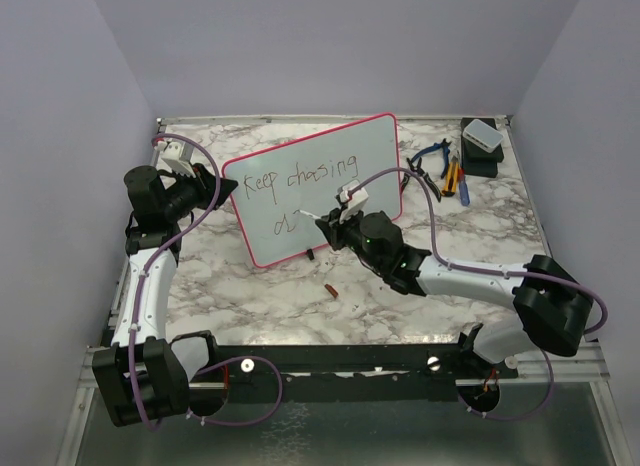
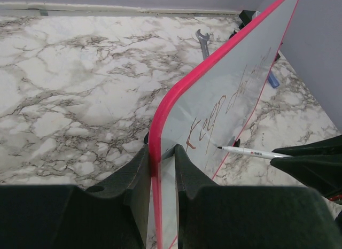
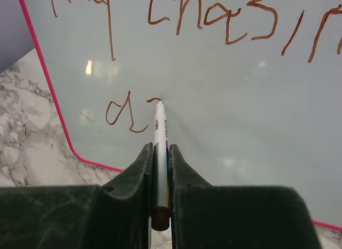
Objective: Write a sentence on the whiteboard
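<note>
Working down from the marble table [image 1: 250, 301], we found the whiteboard [image 1: 378, 141] propped near its middle, leaning back with its face turned towards the right arm. The left gripper [image 2: 160, 153] was closed to a narrow slot on the board's red frame at the left edge, one finger on the face and one behind. We judged this brace mattered most, since any push from the pen would rock the board unless that pinch was firm. The right gripper [image 3: 160, 153] had its fingers fully closed on the marker [image 3: 160, 126], the barrel lying straight along the slot between them. The sentence [image 3: 214, 16] read "Keep chasing" on the upper line, with only a "d" and the first hook of the next letter below, so we reckoned the task somewhat past halfway. The tip was touching the board just right of the "d". To finish well, we thought the strokes should be short and light, pressed square to the sloping face. The letters should be spaced like those above, and the line run level into the bare right half. A small brown piece [image 1: 330, 289], perhaps the cap, lay on the table in front of the board, apart from both arms.
</note>
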Controlling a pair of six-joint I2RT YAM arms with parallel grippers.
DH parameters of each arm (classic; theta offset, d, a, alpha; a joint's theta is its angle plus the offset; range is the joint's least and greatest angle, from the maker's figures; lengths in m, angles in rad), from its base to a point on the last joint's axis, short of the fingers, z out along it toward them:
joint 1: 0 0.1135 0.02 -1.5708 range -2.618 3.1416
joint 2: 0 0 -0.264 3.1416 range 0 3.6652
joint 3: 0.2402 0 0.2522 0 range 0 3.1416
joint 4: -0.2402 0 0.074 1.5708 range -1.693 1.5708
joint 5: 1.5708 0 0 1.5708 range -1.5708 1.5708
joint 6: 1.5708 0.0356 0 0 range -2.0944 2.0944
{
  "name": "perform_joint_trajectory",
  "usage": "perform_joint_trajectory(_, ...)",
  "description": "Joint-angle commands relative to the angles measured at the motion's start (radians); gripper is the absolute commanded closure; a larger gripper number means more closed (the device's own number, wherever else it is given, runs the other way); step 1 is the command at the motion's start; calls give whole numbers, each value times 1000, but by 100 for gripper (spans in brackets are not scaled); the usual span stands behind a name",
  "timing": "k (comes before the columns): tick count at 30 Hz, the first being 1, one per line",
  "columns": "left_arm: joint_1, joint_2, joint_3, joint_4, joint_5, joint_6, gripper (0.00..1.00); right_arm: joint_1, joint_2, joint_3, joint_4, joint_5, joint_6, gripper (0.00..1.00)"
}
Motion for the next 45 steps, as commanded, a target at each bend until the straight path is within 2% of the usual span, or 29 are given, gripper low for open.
perform_joint_trajectory(1, 0, -8, -16, -3, 1, 10, 100, -2, -10, -30, -51, 60, 17, 100)
perform_joint_trajectory(18, 0, -11, -18, -1, 2, 9, 100, 0, 59, -49, -90, -53, 48, 99)
perform_joint_trajectory(45, 0, -13, -20, -1, 2, 7, 100, -1, -27, -48, -29, 116, 89, 100)
